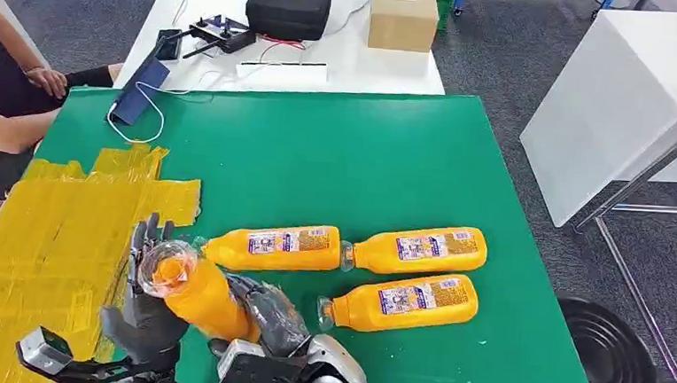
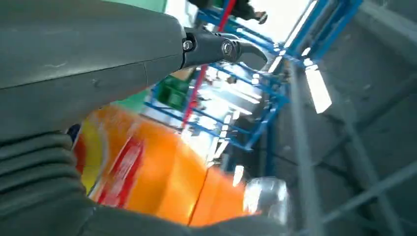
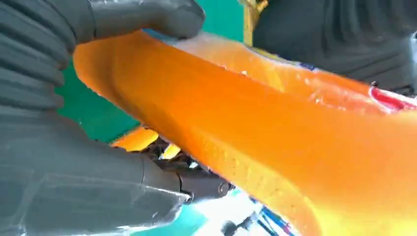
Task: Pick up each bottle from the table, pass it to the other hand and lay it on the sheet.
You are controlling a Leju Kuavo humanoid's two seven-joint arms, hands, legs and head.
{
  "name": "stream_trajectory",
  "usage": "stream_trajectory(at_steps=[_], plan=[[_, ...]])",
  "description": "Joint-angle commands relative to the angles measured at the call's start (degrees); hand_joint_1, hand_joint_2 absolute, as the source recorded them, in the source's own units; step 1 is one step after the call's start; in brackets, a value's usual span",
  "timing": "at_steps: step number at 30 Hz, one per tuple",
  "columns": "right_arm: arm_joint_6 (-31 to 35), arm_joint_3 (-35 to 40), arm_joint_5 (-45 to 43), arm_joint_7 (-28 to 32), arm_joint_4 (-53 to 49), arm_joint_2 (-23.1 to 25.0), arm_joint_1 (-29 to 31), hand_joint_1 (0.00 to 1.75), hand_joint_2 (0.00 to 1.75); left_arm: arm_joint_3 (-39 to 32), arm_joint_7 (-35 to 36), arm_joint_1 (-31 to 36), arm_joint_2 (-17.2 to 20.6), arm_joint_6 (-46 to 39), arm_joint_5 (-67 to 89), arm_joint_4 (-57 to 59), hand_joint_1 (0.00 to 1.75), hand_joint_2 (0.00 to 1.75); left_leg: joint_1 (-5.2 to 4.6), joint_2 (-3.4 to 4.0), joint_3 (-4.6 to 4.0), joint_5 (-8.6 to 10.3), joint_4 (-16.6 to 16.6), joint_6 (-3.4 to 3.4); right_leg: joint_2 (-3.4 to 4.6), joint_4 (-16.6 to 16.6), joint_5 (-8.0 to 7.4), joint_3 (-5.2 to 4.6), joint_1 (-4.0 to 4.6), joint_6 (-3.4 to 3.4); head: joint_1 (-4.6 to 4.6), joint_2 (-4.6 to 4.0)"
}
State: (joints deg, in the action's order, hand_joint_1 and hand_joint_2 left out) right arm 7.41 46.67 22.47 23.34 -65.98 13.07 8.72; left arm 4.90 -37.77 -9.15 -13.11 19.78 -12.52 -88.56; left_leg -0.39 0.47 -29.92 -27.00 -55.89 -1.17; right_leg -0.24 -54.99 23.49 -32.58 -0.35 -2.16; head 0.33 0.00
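Right hand: my right hand (image 1: 267,322) grips the orange plastic juice bottle (image 1: 194,291) low on its body.
Left hand: my left hand (image 1: 143,308) cups its other side, fingers spread.
Bottle: raised, tilted, clear cap away from me, above the near edge of the green tabletop (image 1: 337,156).
Sheet: the yellow crinkled sheet (image 1: 48,236) lies just left.
Table: three more orange bottles (image 1: 416,249) lie to the right.

Beyond the green table top (image 1: 337,156), a white table (image 1: 360,64) carries a black case (image 1: 287,8), a cardboard box (image 1: 403,16) and a black remote controller (image 1: 222,33) with thin cables beside it. A dark blue flat device (image 1: 140,89) leans at the green top's far left corner, a white cable (image 1: 139,122) looping from it. A seated person's arm (image 1: 44,78) rests at the left edge. A white cabinet (image 1: 616,102) stands to the right, and a black round bin (image 1: 613,359) sits on the floor.
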Motion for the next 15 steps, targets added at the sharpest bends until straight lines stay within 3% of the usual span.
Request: stream_trajectory(at_steps=[1,15], plan=[[1.61,-4.41,-0.9,1.06,-14.19,-3.01,-9.8,1.75,1.75,-5.56,-0.49,-1.89,-3.11,1.17,-3.77,-3.34,1.75,1.75,0.05,-0.14,0.09,-0.06,0.01,0.07,-0.1,0.02,0.08,0.13,0.04,0.03,0.0,0.0],[-1.29,-4.55,-1.82,1.55,-12.24,-2.31,-8.62,1.75,1.75,-1.51,-2.23,-2.11,-1.59,4.04,9.03,-7.29,1.75,1.75,0.08,-0.07,0.12,-0.09,-0.02,0.1,-0.02,0.0,0.09,0.13,0.07,0.04,-0.02,0.0]])
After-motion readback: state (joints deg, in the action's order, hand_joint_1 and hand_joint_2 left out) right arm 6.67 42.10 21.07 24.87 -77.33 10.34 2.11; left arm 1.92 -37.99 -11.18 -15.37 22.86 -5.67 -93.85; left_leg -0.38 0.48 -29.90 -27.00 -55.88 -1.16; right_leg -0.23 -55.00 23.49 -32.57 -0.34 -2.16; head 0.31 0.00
